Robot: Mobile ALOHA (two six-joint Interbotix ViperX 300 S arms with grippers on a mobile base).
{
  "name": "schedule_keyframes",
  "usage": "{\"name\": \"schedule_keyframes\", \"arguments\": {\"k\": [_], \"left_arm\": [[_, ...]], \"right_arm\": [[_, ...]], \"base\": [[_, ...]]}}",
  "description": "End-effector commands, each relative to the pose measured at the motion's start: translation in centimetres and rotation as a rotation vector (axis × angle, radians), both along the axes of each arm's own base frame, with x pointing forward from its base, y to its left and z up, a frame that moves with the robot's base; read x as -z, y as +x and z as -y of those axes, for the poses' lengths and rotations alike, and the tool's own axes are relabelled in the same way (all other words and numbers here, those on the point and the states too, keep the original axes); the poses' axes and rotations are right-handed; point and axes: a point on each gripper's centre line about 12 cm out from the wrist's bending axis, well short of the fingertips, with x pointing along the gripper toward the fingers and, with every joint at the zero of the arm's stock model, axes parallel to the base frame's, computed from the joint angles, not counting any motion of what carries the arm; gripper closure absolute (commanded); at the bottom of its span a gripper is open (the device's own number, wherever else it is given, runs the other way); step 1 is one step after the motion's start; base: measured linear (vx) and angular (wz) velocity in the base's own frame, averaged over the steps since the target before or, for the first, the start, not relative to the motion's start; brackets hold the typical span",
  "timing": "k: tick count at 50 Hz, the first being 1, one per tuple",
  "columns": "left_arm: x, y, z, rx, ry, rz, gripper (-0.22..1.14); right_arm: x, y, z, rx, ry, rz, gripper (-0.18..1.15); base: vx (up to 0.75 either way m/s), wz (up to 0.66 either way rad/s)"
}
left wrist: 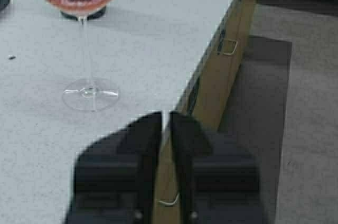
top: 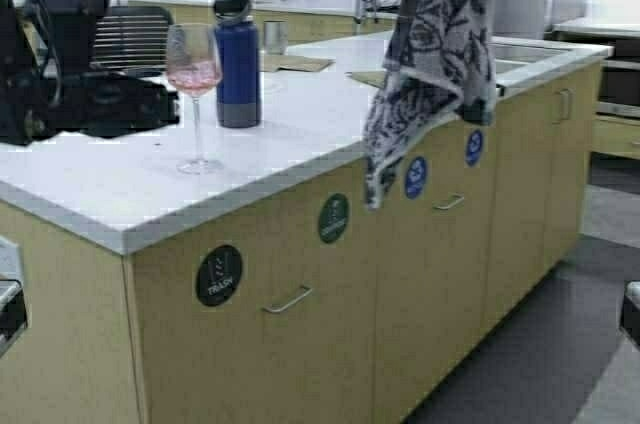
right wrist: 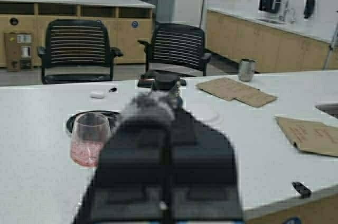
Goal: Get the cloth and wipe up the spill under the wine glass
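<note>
The dark navy and pale grey leaf-patterned cloth [top: 435, 54] hangs in the air above the white counter [top: 120, 194] edge, pinched in the right gripper [right wrist: 158, 109], so fetching is done; the tall-stemmed, pink-tinged wine glass [top: 196, 84] stands by the blue bottle [top: 238, 64], wiping not begun; left gripper [left wrist: 165, 123] about half open, empty; the spill itself is hard to make out

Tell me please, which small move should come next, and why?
Probably the left pincer, half open and empty near the counter edge, should open wider and reach for the wine glass stem: the glass stands on the spot to wipe, and the right pincer already holds the cloth aloft.
</note>
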Motion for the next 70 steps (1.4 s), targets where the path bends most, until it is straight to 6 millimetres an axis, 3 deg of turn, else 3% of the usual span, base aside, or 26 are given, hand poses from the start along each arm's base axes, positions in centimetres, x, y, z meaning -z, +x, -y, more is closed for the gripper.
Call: {"name": "schedule_keyframes", "arguments": {"k": [1,14,30,70], "left_arm": [[0.6,0.6,0.5,0.022,-0.004,0.016,0.24],[1.8,1.9,2.3,0.09,-0.001,0.056,-0.08],[2.5,3.7,4.6,0.143,-0.019,0.093,-0.08],[5.8,7.0,5.0,0.094,-0.026,0.101,-0.08]], "right_arm": [[-1.0,0.0,-0.1,-0.003,0.018,0.032,0.91],[-0.8,0.0,0.0,0.0,0.011,0.031,0.91],[-1.0,0.5,-0.3,-0.002,0.009,0.028,0.91],[-0.7,0.6,-0.4,-0.003,0.005,0.022,0.91]], "base": [[0.17,0.18],[0.16,0.18],[0.13,0.07],[0.1,-0.02]]}}
